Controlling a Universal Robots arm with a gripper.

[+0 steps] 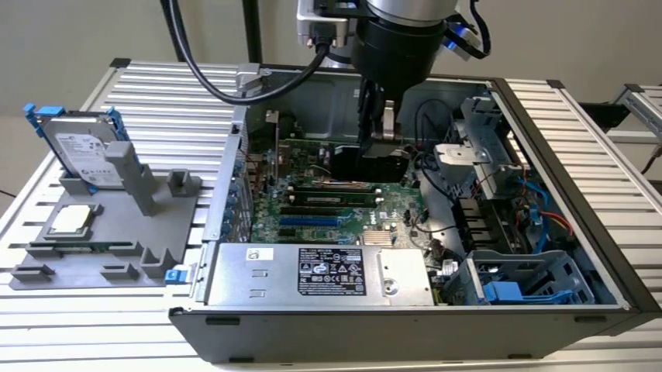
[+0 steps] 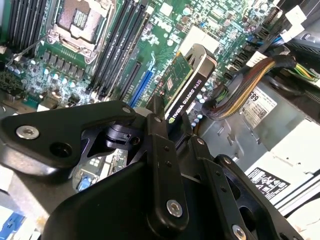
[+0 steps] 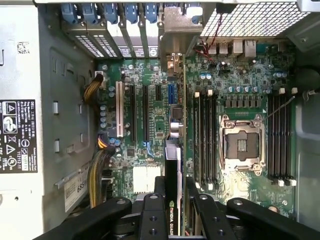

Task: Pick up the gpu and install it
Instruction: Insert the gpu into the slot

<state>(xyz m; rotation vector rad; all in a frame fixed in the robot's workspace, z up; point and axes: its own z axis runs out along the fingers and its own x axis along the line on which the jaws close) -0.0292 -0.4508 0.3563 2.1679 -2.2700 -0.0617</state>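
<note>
Looking down through both wrist views, I see the end effector (image 3: 175, 210) clamped on the gpu (image 3: 173, 165), its black fingers (image 3: 150, 220) pressed against the card's two flat faces. I have the card on edge, hanging inside the open computer case (image 1: 559, 139) just above the green motherboard (image 3: 240, 90). Its long axis runs along the board, parallel to the expansion slots (image 3: 145, 112) and the memory slots (image 3: 205, 135). The far end points toward the case's rear wall, where the silver bracket (image 3: 175, 35) stands among the blue slot latches (image 3: 105, 12). In the second wrist view the gpu (image 2: 187, 82) shows a green circuit face on one side and a black cooler on the other, with white lettering along its black edge; I leave that print unread. The end effector (image 2: 165, 125) grips it around the middle of its length.

From the exterior view, my arm (image 1: 398, 39) reaches straight down into the case, and the end effector (image 1: 374, 136) holds the dark card (image 1: 373, 167) over the middle of the motherboard (image 1: 310, 209). The silver power supply (image 1: 321, 275) lies at the case's near edge, carrying a black label. On the exterior view's left, a grey stand (image 1: 114, 232) on the slatted worktop (image 1: 155, 85) holds a hard drive in a blue frame (image 1: 83, 143) and a small square processor chip (image 1: 70, 221).
</note>
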